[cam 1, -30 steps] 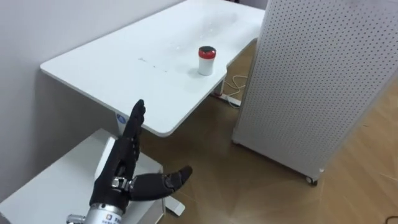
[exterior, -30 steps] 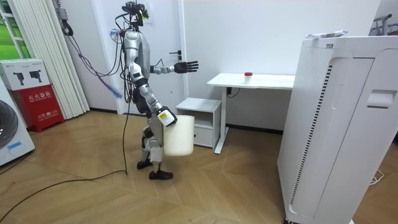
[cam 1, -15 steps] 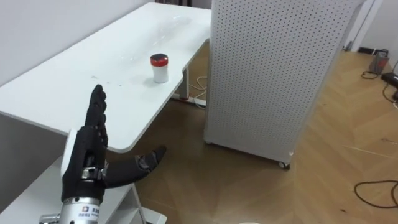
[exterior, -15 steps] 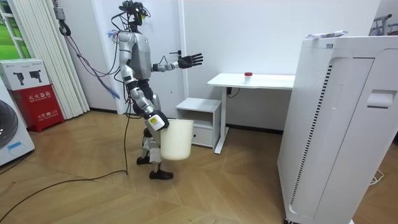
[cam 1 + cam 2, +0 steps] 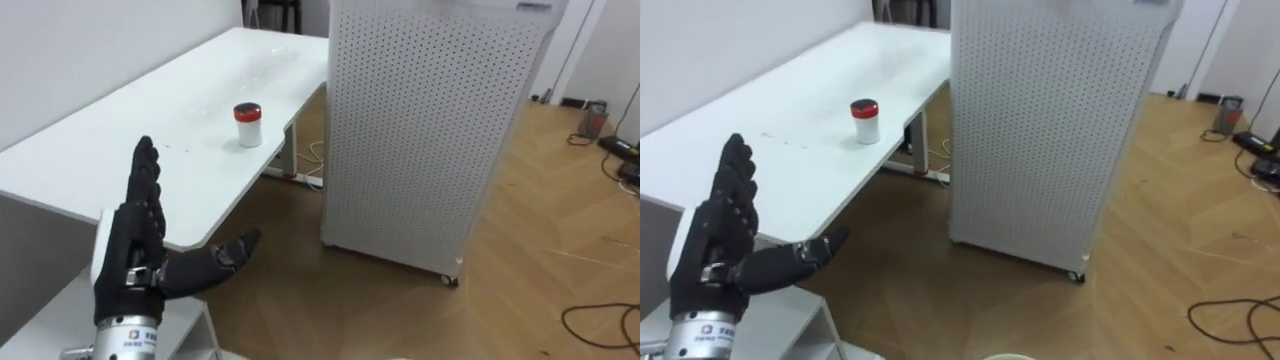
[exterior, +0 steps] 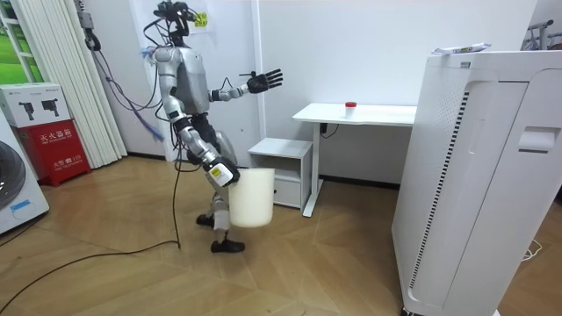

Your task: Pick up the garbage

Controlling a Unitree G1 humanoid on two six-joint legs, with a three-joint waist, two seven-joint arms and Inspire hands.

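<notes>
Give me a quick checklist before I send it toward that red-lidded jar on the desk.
1. Target: red-lidded jar upright on the white desk: ok.
2. Free left hand, fingers straight, holding nothing: ok.
3. Reach: jar far beyond the left hand: not ok, step closer.
4. Carried white bucket at the right hand: ok.
5. Room between desk and perforated white cabinet: cannot tell.

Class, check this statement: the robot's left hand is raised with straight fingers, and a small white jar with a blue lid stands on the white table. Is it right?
Not quite. The lid of the jar is red, not blue, as the left eye view shows. The left hand is raised with straight fingers, and the jar stands on the white table.
</notes>
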